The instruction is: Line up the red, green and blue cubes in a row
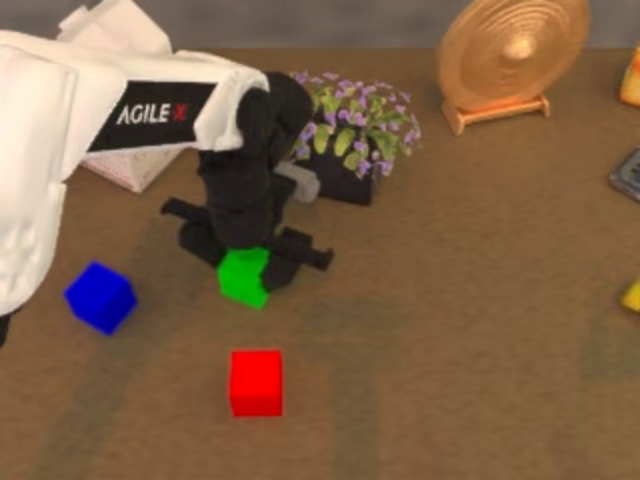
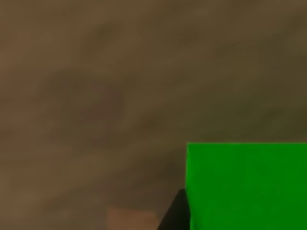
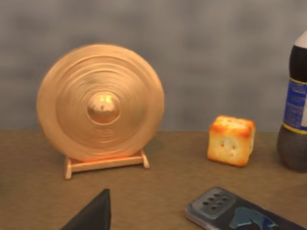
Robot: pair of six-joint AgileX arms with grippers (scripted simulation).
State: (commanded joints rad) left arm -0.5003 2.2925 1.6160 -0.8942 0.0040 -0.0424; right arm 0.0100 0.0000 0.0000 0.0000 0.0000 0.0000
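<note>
The green cube [image 1: 243,282] sits left of the table's middle, and my left gripper [image 1: 246,266] comes down on it from above, shut on it. In the left wrist view the green cube [image 2: 247,187] fills the lower corner, with one dark finger [image 2: 175,214] against its side. The blue cube [image 1: 100,296] lies to its left. The red cube [image 1: 256,381] lies nearer the front edge, slightly to the right. Both rest alone on the table. My right arm is outside the top view. Its wrist view shows one dark finger [image 3: 96,213] with nothing at it.
A pot of purple flowers [image 1: 352,135] stands just behind the left gripper. A white carton [image 1: 130,170] lies under the left arm. At the back right are a copper disc on a stand [image 1: 512,55], a toast cube [image 3: 230,140], a phone [image 3: 240,215], a dark bottle [image 3: 295,110] and a small yellow object [image 1: 632,297].
</note>
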